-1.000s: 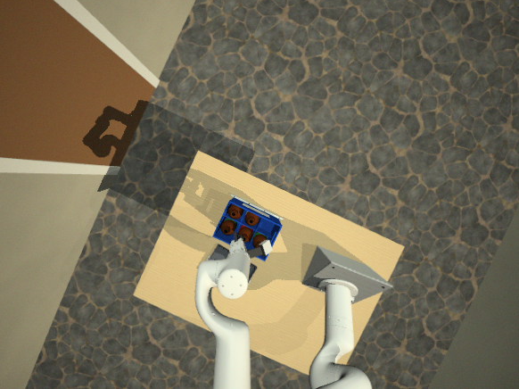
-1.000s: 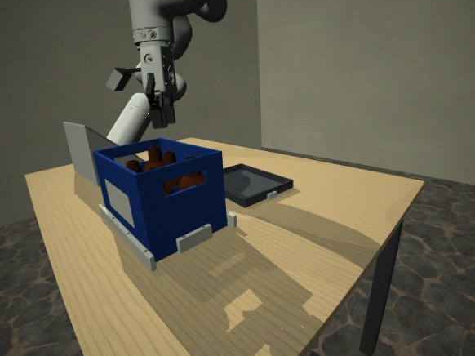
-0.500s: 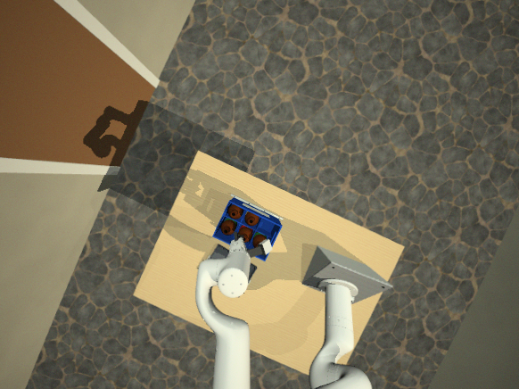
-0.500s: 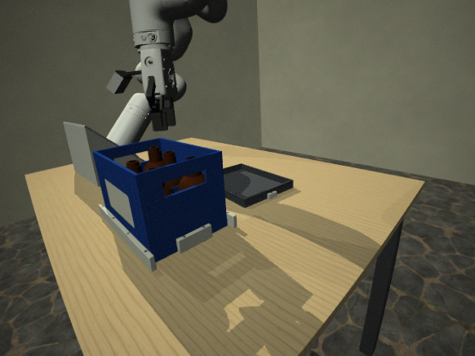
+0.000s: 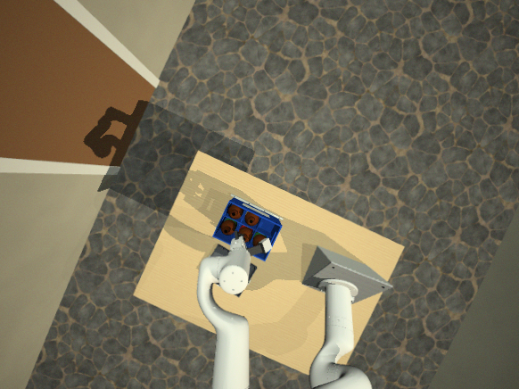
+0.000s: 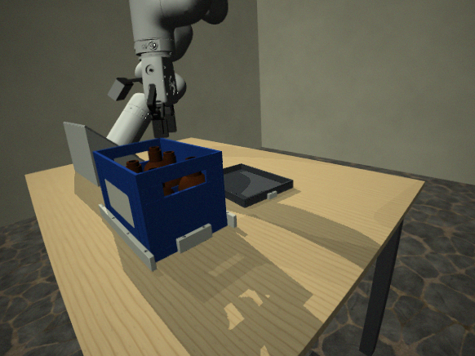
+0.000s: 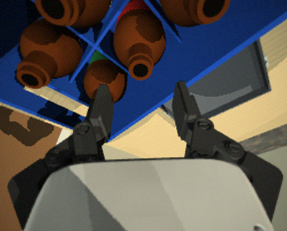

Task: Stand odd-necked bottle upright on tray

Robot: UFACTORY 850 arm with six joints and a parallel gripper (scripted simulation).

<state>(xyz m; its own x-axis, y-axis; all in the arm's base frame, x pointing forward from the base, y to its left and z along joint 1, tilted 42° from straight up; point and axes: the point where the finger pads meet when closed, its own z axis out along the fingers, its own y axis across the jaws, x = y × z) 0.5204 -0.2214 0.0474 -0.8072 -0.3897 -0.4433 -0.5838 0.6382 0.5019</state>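
Note:
The blue crate (image 5: 274, 242) (image 6: 184, 216) (image 7: 199, 62) stands level on the table. Five brown bottles stand in it: two at the back (image 5: 234, 211) (image 5: 251, 219), three in the row nearer the arm (image 5: 228, 227) (image 5: 244, 234) (image 5: 259, 240). One compartment is empty. Which neck differs cannot be told. My gripper (image 6: 165, 128) (image 7: 142, 95) is partly open and empty, above the crate. In the wrist view one bottle's mouth (image 7: 141, 70) shows just beyond the gap between the fingers. The dark tray (image 6: 261, 184) (image 7: 226, 100) lies level beside the crate, with no bottle visible on it.
Low grey strips (image 6: 126, 234) (image 6: 196, 237) stand around the crate's foot. A grey angled plate (image 5: 343, 268) (image 6: 82, 151) with a white arm section (image 5: 339, 312) stands on the table. The wrist camera box (image 6: 119, 89) sticks out beside the gripper. Crate walls rise around the bottles.

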